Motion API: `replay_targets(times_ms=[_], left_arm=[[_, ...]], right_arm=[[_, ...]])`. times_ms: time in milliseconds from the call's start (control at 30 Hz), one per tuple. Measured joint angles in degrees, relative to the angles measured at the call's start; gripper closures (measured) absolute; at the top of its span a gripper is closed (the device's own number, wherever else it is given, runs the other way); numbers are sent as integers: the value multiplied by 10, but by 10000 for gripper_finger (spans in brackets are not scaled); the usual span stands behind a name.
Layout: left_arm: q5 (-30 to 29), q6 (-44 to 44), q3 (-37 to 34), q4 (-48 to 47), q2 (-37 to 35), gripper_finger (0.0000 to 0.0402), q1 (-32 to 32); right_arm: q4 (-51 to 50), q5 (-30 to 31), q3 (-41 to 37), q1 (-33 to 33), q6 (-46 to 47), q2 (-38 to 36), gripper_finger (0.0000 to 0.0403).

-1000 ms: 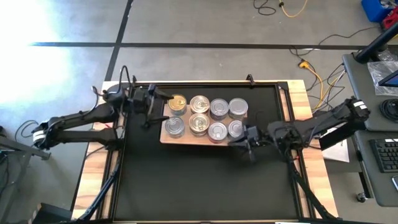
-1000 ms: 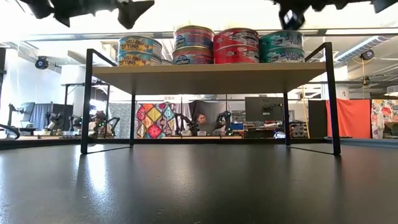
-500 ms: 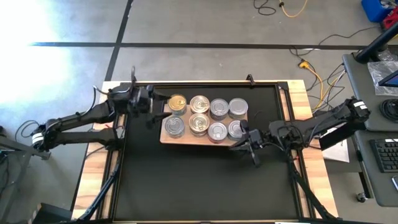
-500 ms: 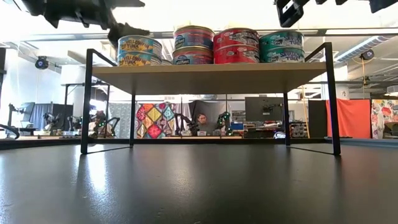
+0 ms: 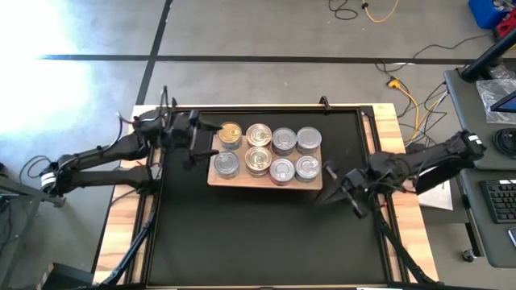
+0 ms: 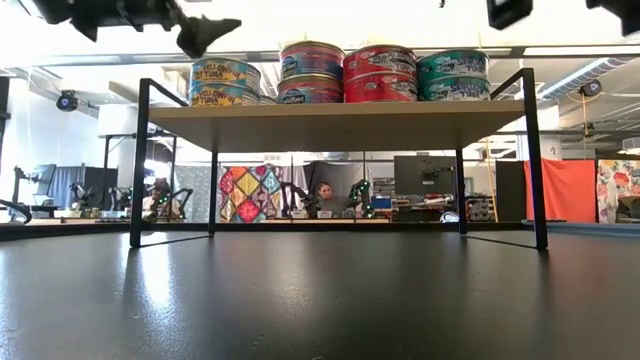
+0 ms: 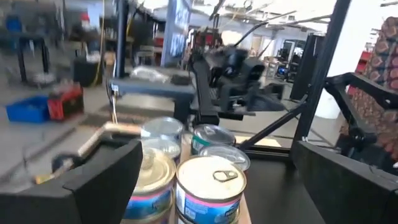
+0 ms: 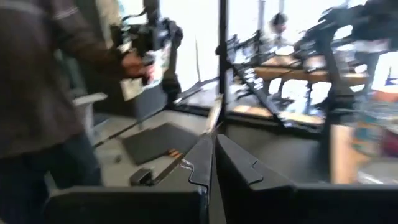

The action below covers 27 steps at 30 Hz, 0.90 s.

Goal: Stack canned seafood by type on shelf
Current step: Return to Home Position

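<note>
The shelf (image 5: 216,179) is a pale wood board on black legs (image 6: 137,160). Several tins of canned seafood (image 5: 272,151) stand on its top in stacks two high (image 6: 312,72), with yellow, blue, red and teal labels. My left gripper (image 5: 211,138) hovers open at the shelf's left end, level with the tins. Its wrist view shows the nearest tin (image 7: 210,186) ahead, between its spread fingers (image 7: 106,177), untouched. My right gripper (image 5: 330,193) is shut and empty, off the shelf's right near corner.
The black mat (image 5: 266,234) lies bare near the shelf and under it (image 6: 320,300). The wooden table rim (image 5: 395,129) frames the mat. A person (image 8: 37,93) stands beyond the table in the right wrist view. Cables and a desk lie off to the right.
My right gripper has drawn back from the shelf's right end toward the table's right edge, staying shut and turning as it went. The tins have not moved.
</note>
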Motion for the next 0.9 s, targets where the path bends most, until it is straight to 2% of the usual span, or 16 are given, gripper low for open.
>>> replay_targets(times_ms=[267, 433, 567, 633, 733, 900], left_arm=[[4, 48, -48, 15, -83, 2, -1], [25, 46, -115, 64, -148, 2, -1], [0, 39, -164, 69, -213, 2, -1], [-11, 25, -186, 64, -245, 2, 0], [-12, -15, -215, 64, -276, 2, 0], [14, -19, -259, 64, -331, 2, -1]], right_arm=[[12, 147, -99, -10, -9, -165, 390], [16, 144, -156, -16, -20, -278, 390], [7, 158, -212, -20, -1, -392, 390], [59, 176, -234, -22, -5, -391, 390], [64, 205, -244, -23, -13, -372, 390], [53, 222, -244, -24, -21, -369, 390]])
